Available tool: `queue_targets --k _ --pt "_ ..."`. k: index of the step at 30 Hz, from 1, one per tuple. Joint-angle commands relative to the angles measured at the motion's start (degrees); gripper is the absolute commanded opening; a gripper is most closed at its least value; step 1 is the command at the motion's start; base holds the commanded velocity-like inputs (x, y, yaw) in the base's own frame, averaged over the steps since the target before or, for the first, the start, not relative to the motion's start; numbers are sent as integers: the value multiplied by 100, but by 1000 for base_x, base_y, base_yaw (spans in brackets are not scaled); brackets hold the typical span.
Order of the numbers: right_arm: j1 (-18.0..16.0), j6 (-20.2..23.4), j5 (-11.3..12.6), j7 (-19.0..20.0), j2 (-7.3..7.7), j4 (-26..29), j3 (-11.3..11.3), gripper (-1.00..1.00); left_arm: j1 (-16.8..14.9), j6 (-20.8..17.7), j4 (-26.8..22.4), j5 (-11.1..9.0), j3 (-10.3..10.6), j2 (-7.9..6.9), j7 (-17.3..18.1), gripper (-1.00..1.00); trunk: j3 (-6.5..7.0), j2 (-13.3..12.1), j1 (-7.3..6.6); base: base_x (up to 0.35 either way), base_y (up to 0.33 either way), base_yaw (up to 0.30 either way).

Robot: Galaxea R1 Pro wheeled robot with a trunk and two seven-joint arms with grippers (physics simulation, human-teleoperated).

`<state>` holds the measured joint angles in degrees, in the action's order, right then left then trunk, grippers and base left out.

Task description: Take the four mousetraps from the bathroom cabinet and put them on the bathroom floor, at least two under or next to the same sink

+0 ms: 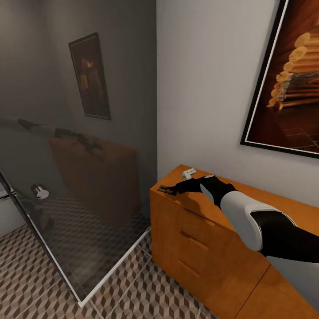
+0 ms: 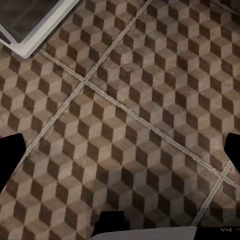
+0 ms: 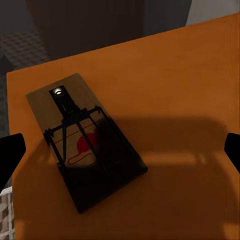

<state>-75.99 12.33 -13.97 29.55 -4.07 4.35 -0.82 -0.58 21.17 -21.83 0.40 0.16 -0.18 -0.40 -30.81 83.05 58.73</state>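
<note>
Your right gripper [image 1: 173, 189] hovers with fingers wide above a mousetrap [image 3: 82, 140] near the cabinet [image 1: 199, 248] top's ten o'clock corner, ready to grasp. Left fingers [image 2: 11, 160] wide, empty, over floor [image 2: 130, 115].

cabinet top [image 1: 283, 208]: bare orange wood open around the mousetrap [image 3: 82, 140] | wall [image 1: 208, 88] close behind | glass panel [image 1: 79, 177] stands left of the cabinet | floor [image 2: 125, 115]: open tiles beneath left gripper

Right arm [image 1: 248, 219]: glossy white shell, black joints, black end effector [image 1: 179, 188].
</note>
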Motion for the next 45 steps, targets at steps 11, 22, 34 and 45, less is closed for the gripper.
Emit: queue_targets --k 11,22,34,45 --pt "-3 41 -18 16 1 13 -5 100 -3 18 34 4 2 0 -4 100 -6 3 0 0 50 0" --pt "2 42 -18 16 2 13 -5 100 -3 18 71 13 2 -2 -4 100 -6 3 0 0 79 0" --pt "1 42 -18 16 3 -3 -5 100 -3 20 74 13 2 -1 -4 100 -6 3 0 0 4 0" --pt "1 34 -18 45 28 -20 -5 100 -3 19 74 13 2 1 -4 100 -6 3 0 0 0 0"
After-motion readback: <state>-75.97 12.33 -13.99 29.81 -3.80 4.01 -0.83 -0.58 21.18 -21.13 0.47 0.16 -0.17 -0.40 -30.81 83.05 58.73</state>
